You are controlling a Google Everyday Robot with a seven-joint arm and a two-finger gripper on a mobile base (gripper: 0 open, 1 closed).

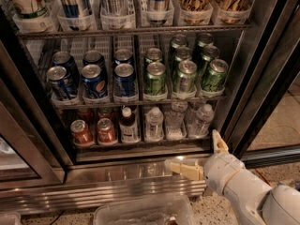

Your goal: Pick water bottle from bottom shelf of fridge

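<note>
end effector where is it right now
Camera view, lower right: the open end effector hangs outside the fridge before its steel base, just below the rightmost water bottle on the bottom shelf.

Gripper (192, 150) low before bottom shelf (117, 145) of fridge (93, 191).
Water bottle (202, 119) at shelf's right end, behind and above gripper, apart.

Looking at a smooth white arm (246, 189), glossy and rounded, fattening in segments farther back from the wrist. Tapering at the wrist into the gripper (193, 150), hovering just off the front edge of the steel base (117, 182). Sporting two cream-yellow fingers (186, 168), flat and blunt-tipped, splaying wide apart, one upward, one leftward.
</note>
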